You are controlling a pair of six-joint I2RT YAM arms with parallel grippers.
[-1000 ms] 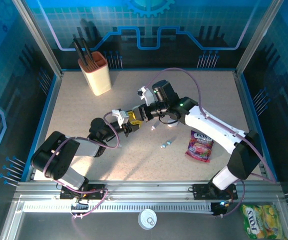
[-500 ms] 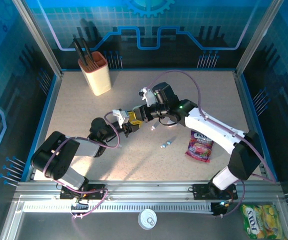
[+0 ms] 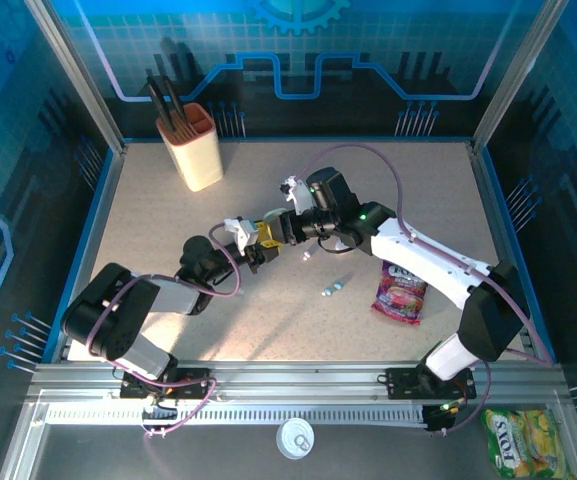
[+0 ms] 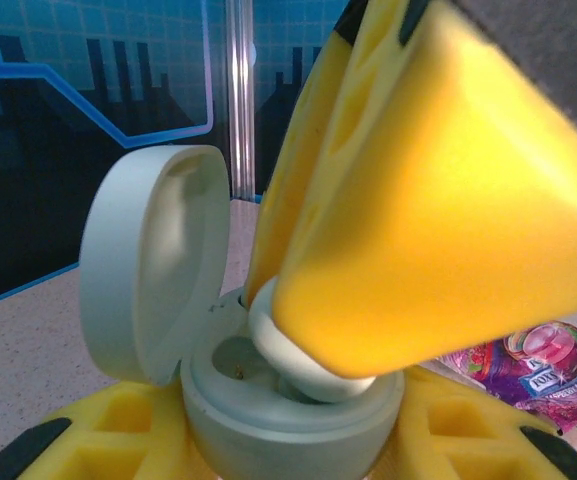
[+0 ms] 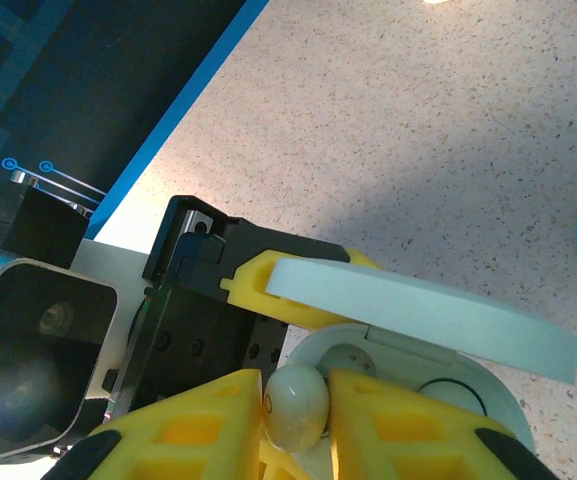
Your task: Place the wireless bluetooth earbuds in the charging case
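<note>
Right wrist view: right gripper (image 5: 296, 392) pinches one earbud (image 5: 295, 410) low inside the open case (image 5: 418, 310), clamped by the left gripper (image 4: 288, 440) mid-table; seating judged incomplete, further earbuds (image 3: 334, 288) lying loose to the near right.

The charging case (image 4: 268, 445) clamped in the left gripper (image 4: 286, 420) is smooth, matt, pale grey-green plastic, and the fingers (image 4: 108, 432) are matt yellow plastic with moulded recesses. The earbud (image 5: 296, 408) pinched in the right gripper (image 5: 296, 385) is glossy off-white plastic. Beyond the left gripper, a snack packet (image 4: 538, 362) of shiny printed foil lies on the matt, speckled tabletop (image 5: 418, 130).
</note>
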